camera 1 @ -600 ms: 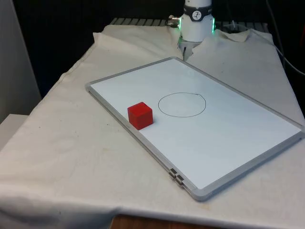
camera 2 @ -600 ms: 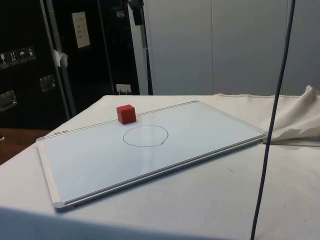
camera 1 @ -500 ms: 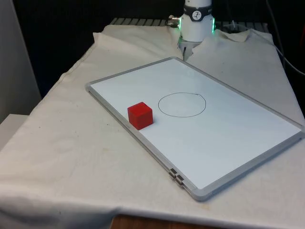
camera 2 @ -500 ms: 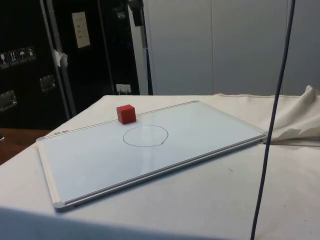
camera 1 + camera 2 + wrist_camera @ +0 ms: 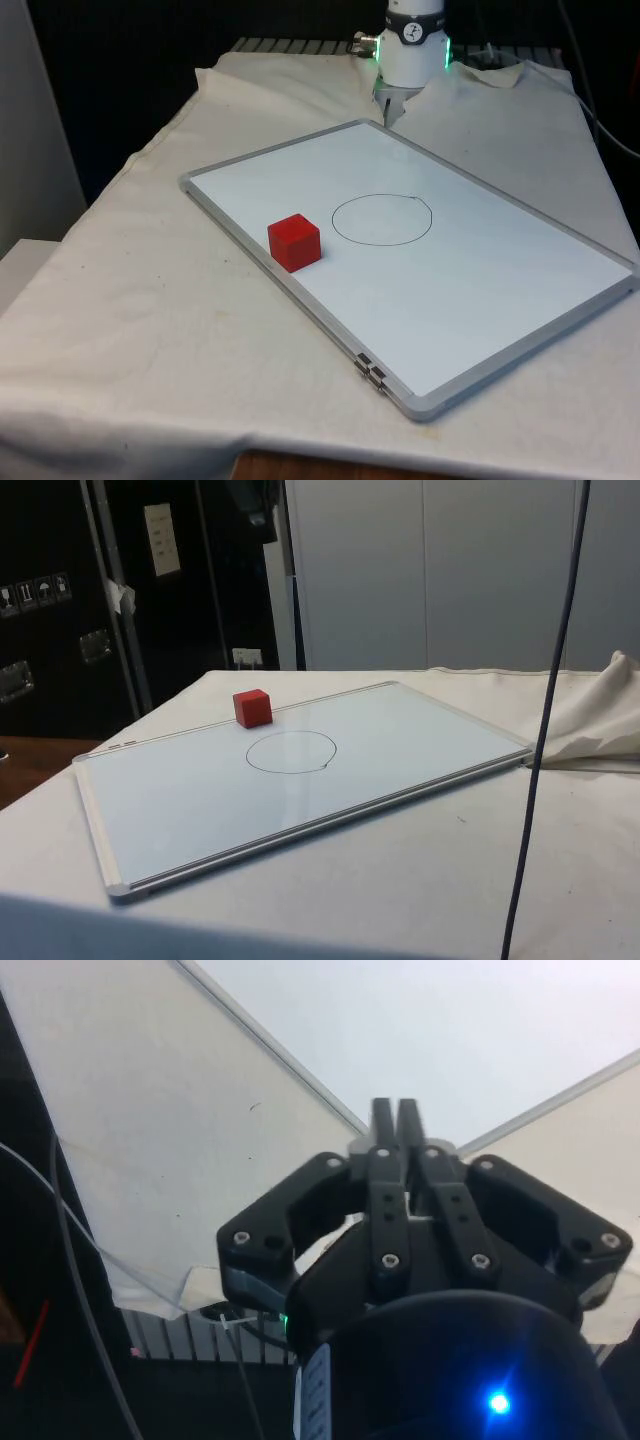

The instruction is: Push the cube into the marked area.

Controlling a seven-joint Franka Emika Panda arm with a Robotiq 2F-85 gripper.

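A whiteboard (image 5: 470, 290) lay flat on the white cloth (image 5: 140, 300), black curtains (image 5: 150, 60) behind. The red cube (image 5: 294, 241) sat on the whiteboard near its edge, just outside the drawn circle (image 5: 381, 219). The gripper (image 5: 396, 1118) hung above the whiteboard's middle part, fingers pressed together, holding nothing.

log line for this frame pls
gripper: shut, empty, above whiteboard's middle part | red cube: on board, outside circle | push: not started

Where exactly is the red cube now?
In the front view, the red cube sits on the whiteboard, just outside the drawn circle on the front view's left, close to the board's near-left edge.
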